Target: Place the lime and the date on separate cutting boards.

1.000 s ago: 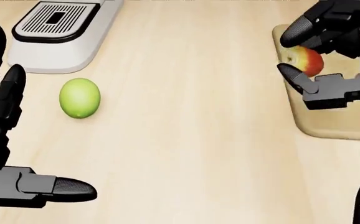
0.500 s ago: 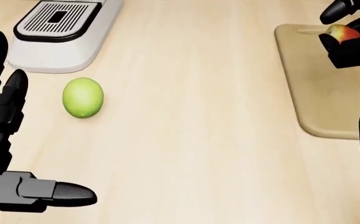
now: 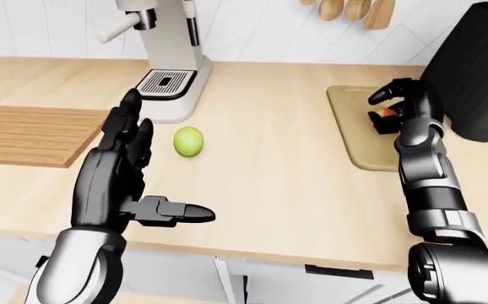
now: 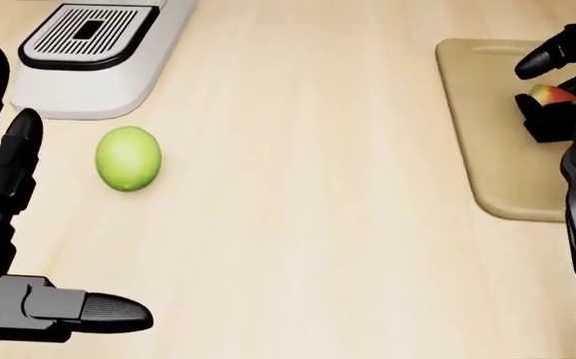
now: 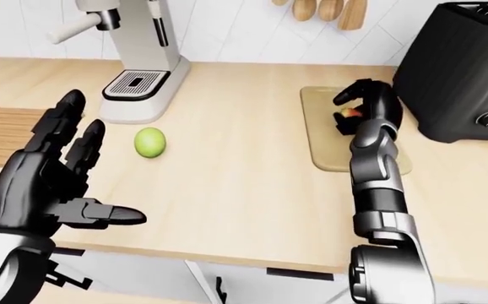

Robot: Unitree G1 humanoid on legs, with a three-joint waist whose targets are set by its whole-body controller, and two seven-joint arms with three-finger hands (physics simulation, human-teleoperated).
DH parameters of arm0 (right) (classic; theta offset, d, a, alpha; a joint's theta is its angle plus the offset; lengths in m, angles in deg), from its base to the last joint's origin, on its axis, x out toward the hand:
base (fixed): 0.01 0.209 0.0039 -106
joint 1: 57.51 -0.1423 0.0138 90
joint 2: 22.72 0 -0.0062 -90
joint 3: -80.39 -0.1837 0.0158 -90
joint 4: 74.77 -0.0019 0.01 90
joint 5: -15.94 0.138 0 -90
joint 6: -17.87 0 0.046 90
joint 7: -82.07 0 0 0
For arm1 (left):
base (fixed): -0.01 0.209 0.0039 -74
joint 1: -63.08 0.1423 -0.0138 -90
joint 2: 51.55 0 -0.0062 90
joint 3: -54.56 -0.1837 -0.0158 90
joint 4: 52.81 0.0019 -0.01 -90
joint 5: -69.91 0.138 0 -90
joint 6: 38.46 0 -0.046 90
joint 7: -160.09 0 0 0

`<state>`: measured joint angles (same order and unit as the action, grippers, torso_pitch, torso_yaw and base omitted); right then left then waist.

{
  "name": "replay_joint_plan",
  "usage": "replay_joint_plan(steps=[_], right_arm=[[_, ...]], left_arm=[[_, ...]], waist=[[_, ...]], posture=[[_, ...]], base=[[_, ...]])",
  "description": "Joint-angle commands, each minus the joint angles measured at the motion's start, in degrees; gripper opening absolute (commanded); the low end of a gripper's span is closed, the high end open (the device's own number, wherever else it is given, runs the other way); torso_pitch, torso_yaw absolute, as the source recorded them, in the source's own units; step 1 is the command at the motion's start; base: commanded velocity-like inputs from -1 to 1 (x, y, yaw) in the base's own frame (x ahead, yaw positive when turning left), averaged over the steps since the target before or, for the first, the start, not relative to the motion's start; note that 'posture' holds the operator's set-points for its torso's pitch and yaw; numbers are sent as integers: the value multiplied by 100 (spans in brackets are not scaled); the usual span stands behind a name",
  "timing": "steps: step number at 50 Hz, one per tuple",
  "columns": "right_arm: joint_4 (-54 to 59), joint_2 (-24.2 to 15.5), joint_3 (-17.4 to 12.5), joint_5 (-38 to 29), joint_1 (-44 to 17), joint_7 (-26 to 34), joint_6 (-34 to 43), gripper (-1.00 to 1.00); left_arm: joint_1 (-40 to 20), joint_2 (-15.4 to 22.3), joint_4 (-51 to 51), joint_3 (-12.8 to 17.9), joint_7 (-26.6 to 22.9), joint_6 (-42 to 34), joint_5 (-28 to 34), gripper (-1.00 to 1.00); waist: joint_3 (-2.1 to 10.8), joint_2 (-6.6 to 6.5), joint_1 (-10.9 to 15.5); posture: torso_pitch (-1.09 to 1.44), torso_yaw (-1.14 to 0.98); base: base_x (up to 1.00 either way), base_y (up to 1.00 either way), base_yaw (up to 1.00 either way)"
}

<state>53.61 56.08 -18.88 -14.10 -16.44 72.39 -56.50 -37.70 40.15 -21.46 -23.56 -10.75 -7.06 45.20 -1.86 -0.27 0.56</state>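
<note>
The table (image 3: 278,177) carries a pale cutting board (image 3: 349,130) at the right and a slatted one (image 3: 33,133) at the left. The left robot hand (image 3: 121,183) hangs spread, fingers apart. The right robot hand (image 4: 557,82) cups the date (image 4: 547,94) over the pale board. The lime (image 4: 127,158) lies by the coffee machine (image 3: 172,60).

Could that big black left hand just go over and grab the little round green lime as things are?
Probably yes. The open black left hand hangs near the round green lime, which lies alone on the bare pale wooden counter. Only the white coffee machine stands close behind; nothing lies between them.
</note>
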Motion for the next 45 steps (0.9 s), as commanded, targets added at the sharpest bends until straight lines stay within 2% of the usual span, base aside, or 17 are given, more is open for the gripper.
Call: replay_joint_plan(steps=[1, 6, 11, 17, 20, 22, 26, 28, 31, 34, 39, 42, 45], right_arm=[[-262, -112, -44, -49, -219, -95, -128, -10], [-259, -114, -44, -66, -167, -94, -114, 42], [-148, -118, -40, -48, -168, -111, -194, 42], [-704, -168, -97, -53, -128, 166, 121, 42], [-1394, -231, -202, -18, -114, 490, 527, 41], [-2047, -256, -262, 16, -84, 778, 898, 47], [-3708, -108, -393, 122, 335, 1310, 1722, 76], [-4475, -24, -454, 173, 539, 1515, 2081, 98], [-5635, -8, -538, 208, 767, 1913, 2703, 100], [-6601, -240, -557, 79, 702, 2492, 3419, 100], [-7183, -660, -687, 60, 293, 3143, 4158, 100], [-7292, -788, -748, 108, 226, 3236, 4277, 100], [-7302, -813, -760, 169, 204, 3193, 4296, 100]], left_arm=[[-91, 85, -135, 82, 88, 192, -81, 100], [-84, 191, -135, 105, 235, 224, -268, 100], [-82, 243, -135, 100, 327, 235, -362, 100], [-92, 268, -135, 92, 373, 232, -407, 100], [-118, 318, -135, 121, 438, 215, -500, 100], [-145, 342, -135, 111, 477, 203, -536, 100], [-284, 235, -135, 152, 346, 14, -398, 100], [-427, 230, -135, 182, 309, -119, -380, 100], [-630, 255, -135, 237, 348, -297, -457, 100], [-988, 227, -135, 292, 350, -628, -466, 100], [-1311, 92, 163, 218, -66, -766, 88, 100], [-1442, 53, 553, 36, -329, -623, 553, 100], [-1555, 13, 1195, -303, -402, -339, 1346, 100]], waist=[[142, 32, 4], [138, 28, 3], [143, 32, 2], [139, 37, 9], [131, 40, 19], [120, 39, 26], [88, 40, 45], [75, 49, 49], [78, 70, 45], [65, 86, 49], [12, 73, 34], [-2, 79, 26], [-2, 93, 14]], posture=[[0, 0], [0, 0], [0, 0], [0, 0], [0, 0], [0, 0], [0, 0], [0, 0], [0, 0], [0, 0], [0, 0], [0, 0], [0, 0]], base=[[0, 0, 0], [0, 0, 0], [0, 0, 0], [0, 0, 0], [0, 0, 0], [0, 0, 0], [0, 0, 0], [0, 0, 0], [0, 0, 0], [0, 0, 0], [0, 0, 0], [0, 0, 0], [0, 0, 0]])
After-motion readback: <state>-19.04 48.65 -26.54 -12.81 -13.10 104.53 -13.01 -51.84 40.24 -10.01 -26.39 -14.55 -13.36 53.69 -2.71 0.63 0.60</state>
